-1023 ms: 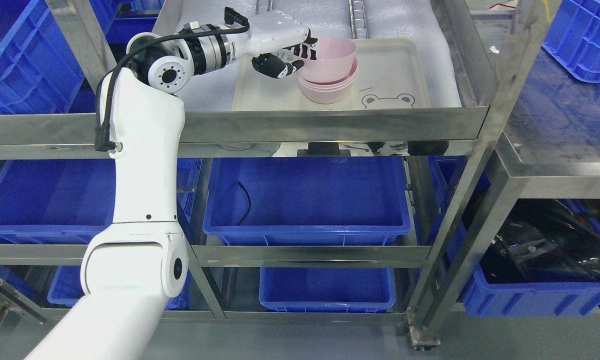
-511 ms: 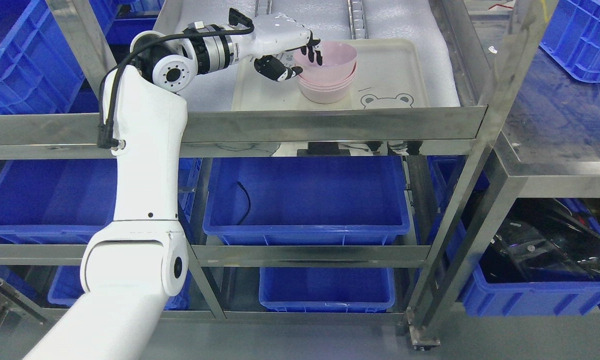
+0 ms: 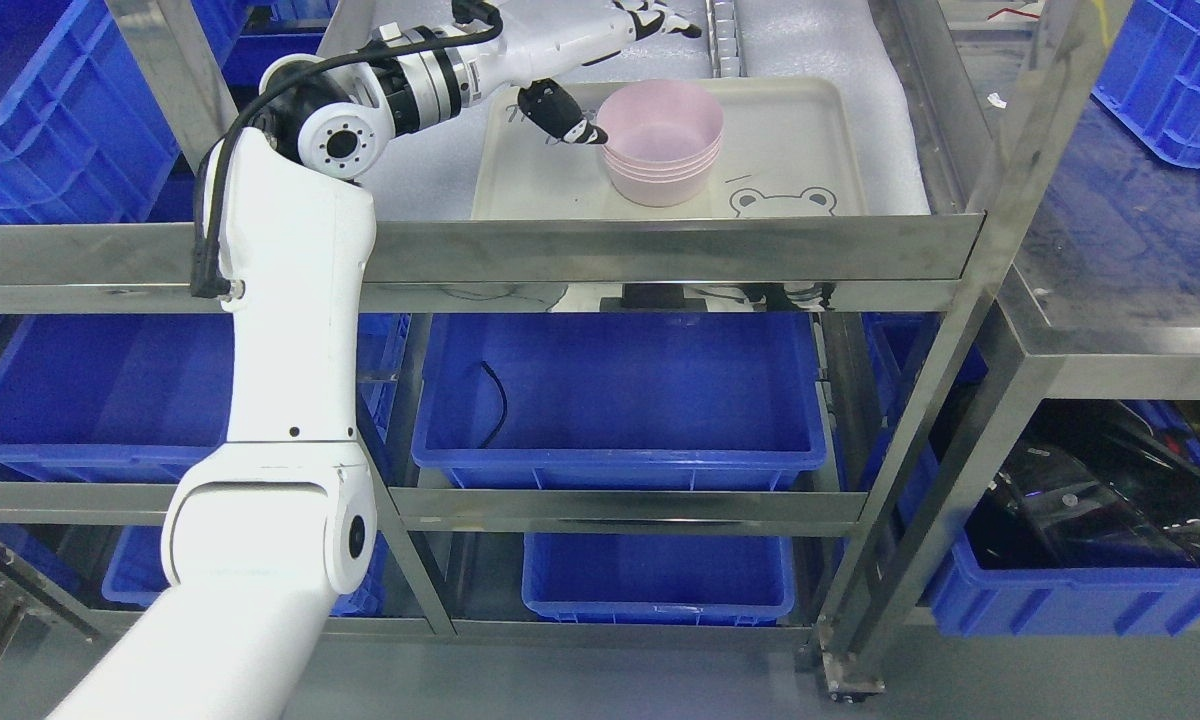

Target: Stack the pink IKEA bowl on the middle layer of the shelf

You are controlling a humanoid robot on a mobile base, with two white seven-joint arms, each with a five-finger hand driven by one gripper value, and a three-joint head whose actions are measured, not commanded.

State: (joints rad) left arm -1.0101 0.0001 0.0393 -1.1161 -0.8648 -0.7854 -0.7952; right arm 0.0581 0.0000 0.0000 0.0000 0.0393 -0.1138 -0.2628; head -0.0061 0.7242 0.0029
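- The stack of pale pink round plastic bowls stands upright on a cream rectangular tray, about midway between the tray's left and right sides, on the steel shelf with its white foam liner.
- The bowls are nested evenly: the top one sits level in those below, and their rims show as close parallel bands down the side. The inside of the top bowl is smooth and bare.
- A bear face outline is printed at the tray's front edge, just right of the stack.
- The white left hand is above and to the left of the stack, its fingers spread and extended near the upper edge, holding nothing; the black-tipped thumb points down, just beside the top bowl's left rim.
- Below the shelf sit deep blue plastic bins.
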